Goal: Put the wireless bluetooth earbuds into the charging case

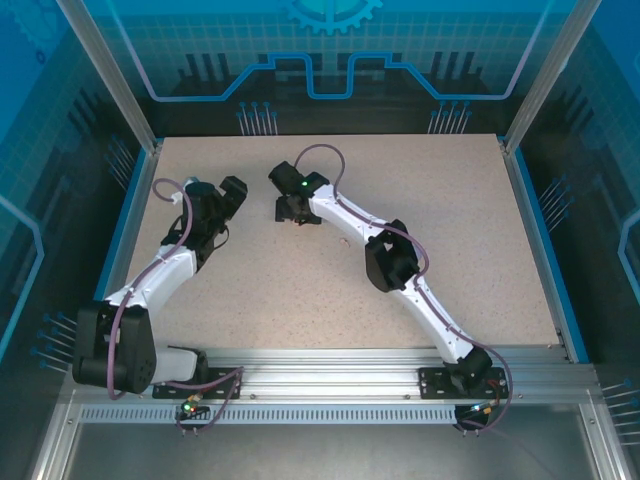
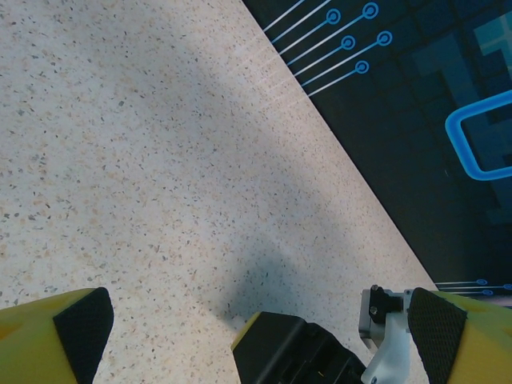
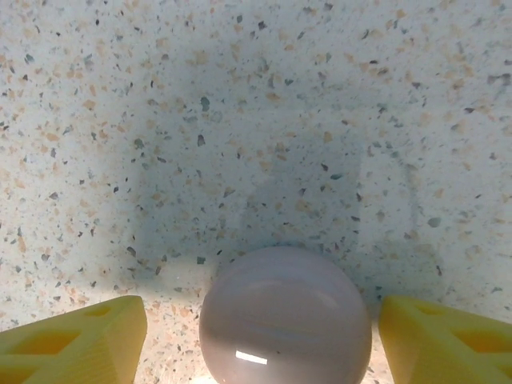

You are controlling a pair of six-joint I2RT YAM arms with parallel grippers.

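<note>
Fingers [image 3: 80, 336] of the right gripper [image 3: 262, 332] stand spread on either side of a smooth, pale lilac-pink dome [image 3: 285, 304], with a gap of bare table on each side, so nothing is pinched yet. By its breadth between the fingers, the dome is probably a round charging case rather than a bud. It sits on the speckled table [image 1: 450, 250] towards the far middle. Whether any earbuds are already inside it cannot be told. The left gripper [image 2: 260, 328] hangs wide open over bare table near the far left edge, holding nothing. The task therefore looks to be at an early stage: a grasp is being lined up, and no insertion is visibly done.
</note>
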